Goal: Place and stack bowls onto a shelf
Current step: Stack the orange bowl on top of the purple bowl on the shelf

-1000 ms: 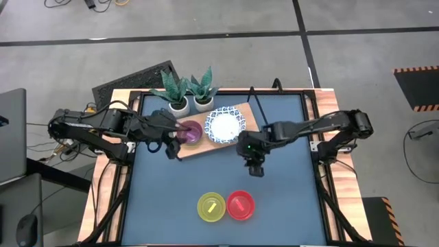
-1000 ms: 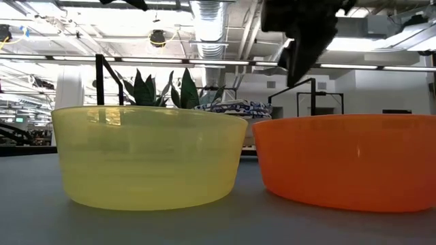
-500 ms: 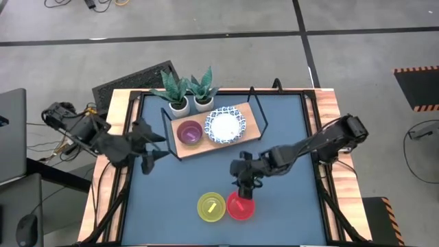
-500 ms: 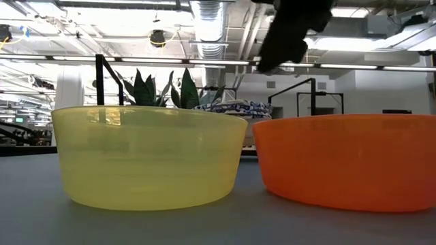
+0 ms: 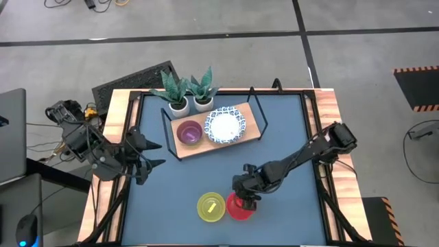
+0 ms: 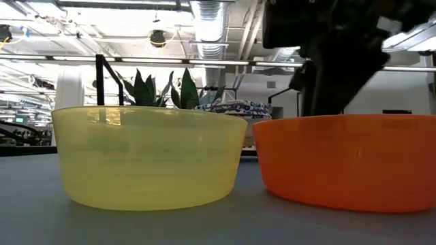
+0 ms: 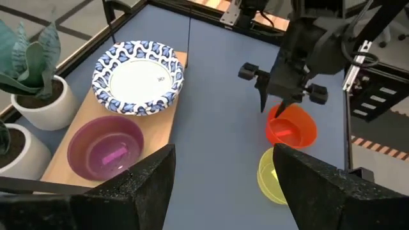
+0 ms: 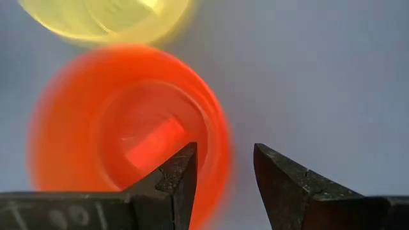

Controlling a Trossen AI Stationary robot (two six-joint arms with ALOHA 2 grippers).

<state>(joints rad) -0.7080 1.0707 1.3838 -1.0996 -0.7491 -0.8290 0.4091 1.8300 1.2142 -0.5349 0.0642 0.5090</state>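
The red bowl point(image 5: 236, 208) and the yellow bowl point(image 5: 211, 207) stand side by side near the table's near edge. My right gripper point(image 5: 246, 195) is open and hangs just above the red bowl point(image 8: 128, 140), its fingers on either side of the rim. The wooden shelf point(image 5: 248, 122) lies at the far side and carries the purple bowl point(image 5: 189, 133) and the white bowl with a blue patterned rim point(image 5: 225, 125). My left gripper point(image 5: 147, 154) is open, drawn back near the table's left edge, holding nothing. No green bowl shows. My right gripper comes from above, pointing down, with one finger point(image 8: 182, 169) over the inside of the red bowl and the other outside its rim point(image 8: 220, 144). The bowl stands on the table. I cannot tell whether a finger touches it.
Two small white pots with plants point(image 5: 178, 104) point(image 5: 203, 101) stand at the far edge behind the shelf. The shelf's black wire frame point(image 5: 261, 113) rises at its right end. Bare blue tabletop point(image 5: 288, 137) lies between the shelf and the two near bowls.
My left gripper has pulled away from the purple bowl on the shelf toward the table's left edge; the bowl stays on the board. My right gripper has moved from beside the shelf toward the near edge and down, over the red bowl.
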